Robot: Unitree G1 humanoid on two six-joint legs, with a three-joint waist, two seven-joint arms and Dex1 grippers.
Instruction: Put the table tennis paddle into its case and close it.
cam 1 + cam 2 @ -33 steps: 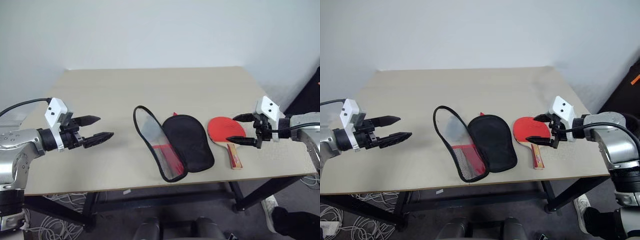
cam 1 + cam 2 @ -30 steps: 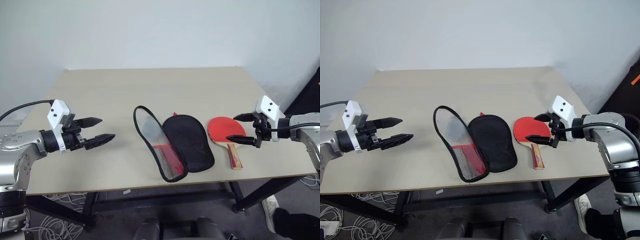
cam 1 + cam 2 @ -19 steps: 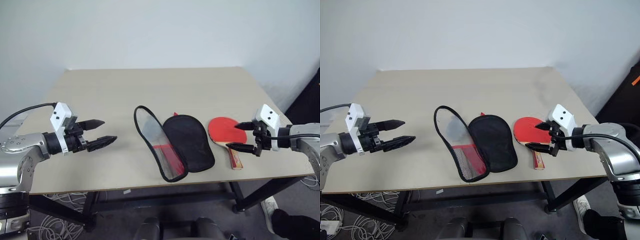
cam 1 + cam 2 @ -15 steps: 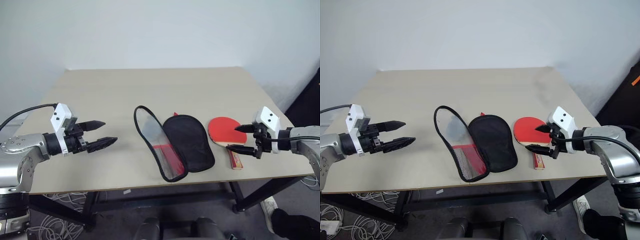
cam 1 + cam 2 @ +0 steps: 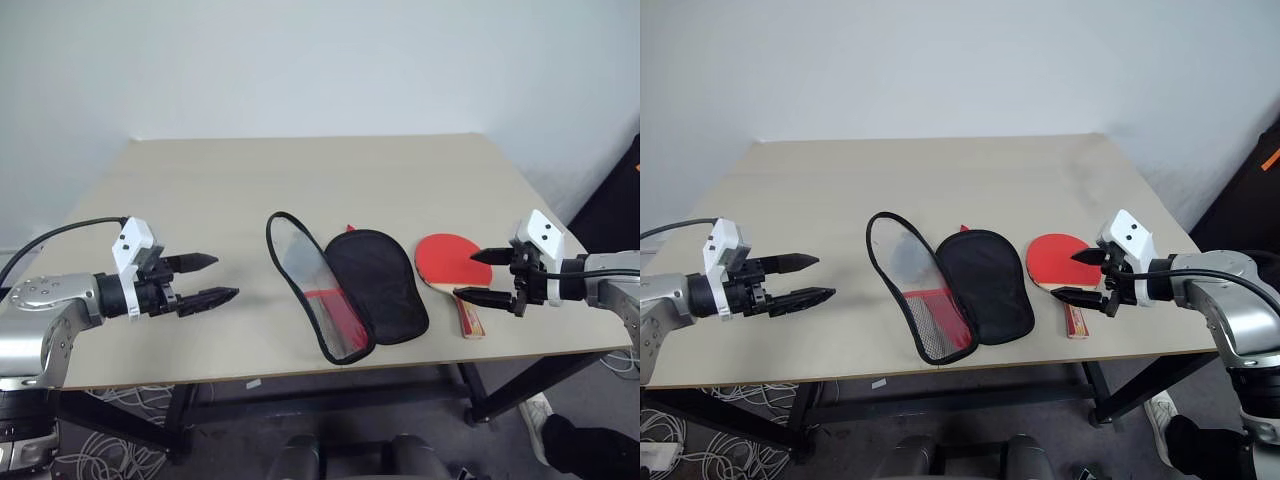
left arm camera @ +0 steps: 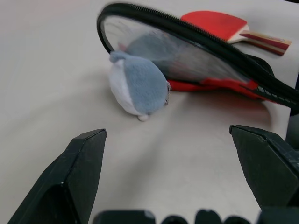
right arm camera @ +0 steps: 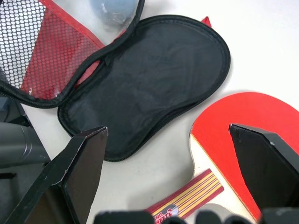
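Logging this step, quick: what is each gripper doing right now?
Left gripper: open, holding nothing, left of the case.
Right gripper: open, holding nothing, over the table tennis paddle.

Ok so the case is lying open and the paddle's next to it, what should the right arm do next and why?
Probably lower the right claw onto the paddle and close on it. Its jaws stand open just above the paddle's handle end, nothing is held, and the paddle lies flat on the table right beside the open case, whose black lining faces up, ready to receive it.
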